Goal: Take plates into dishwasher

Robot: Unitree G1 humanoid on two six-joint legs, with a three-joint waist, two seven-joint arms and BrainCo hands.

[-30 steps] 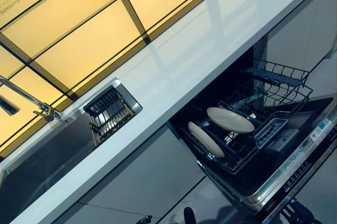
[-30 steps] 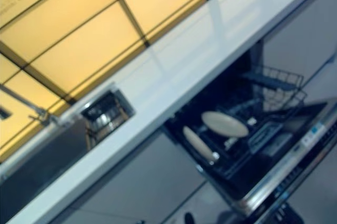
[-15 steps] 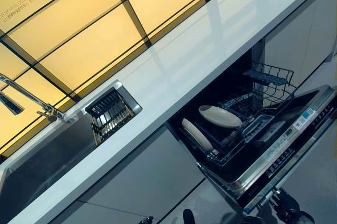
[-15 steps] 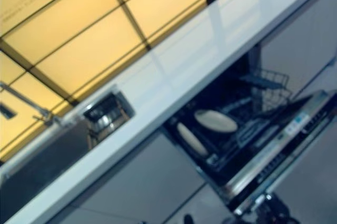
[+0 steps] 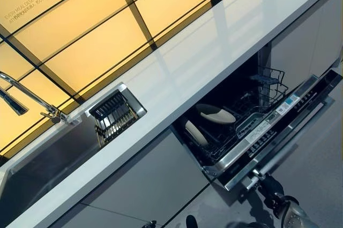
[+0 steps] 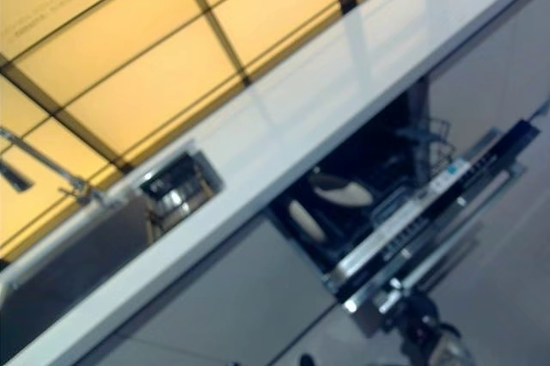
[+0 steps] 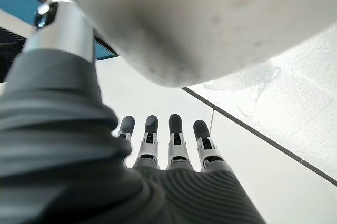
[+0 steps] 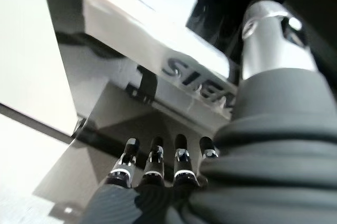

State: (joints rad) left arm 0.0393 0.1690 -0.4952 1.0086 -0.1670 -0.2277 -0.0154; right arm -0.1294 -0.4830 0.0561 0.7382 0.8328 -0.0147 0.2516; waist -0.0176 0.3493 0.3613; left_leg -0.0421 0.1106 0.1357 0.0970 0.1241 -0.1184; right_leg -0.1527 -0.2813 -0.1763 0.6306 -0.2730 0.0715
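I see two plates (image 5: pixel 214 114) racked inside the dishwasher (image 5: pixel 278 126), centre-right of frame. My right hand (image 8: pixel 158 169), fingers straight and empty, pushes under the door. My left hand (image 7: pixel 168 145) hangs open, idle. Plates look stiff, slick, breakable; I'd grip the rims.

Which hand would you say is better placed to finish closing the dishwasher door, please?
The right hand: it sits just beneath the half-raised stainless dishwasher door, its straight fingers against the door's underside. The left hand shows only in its wrist view, touching nothing.
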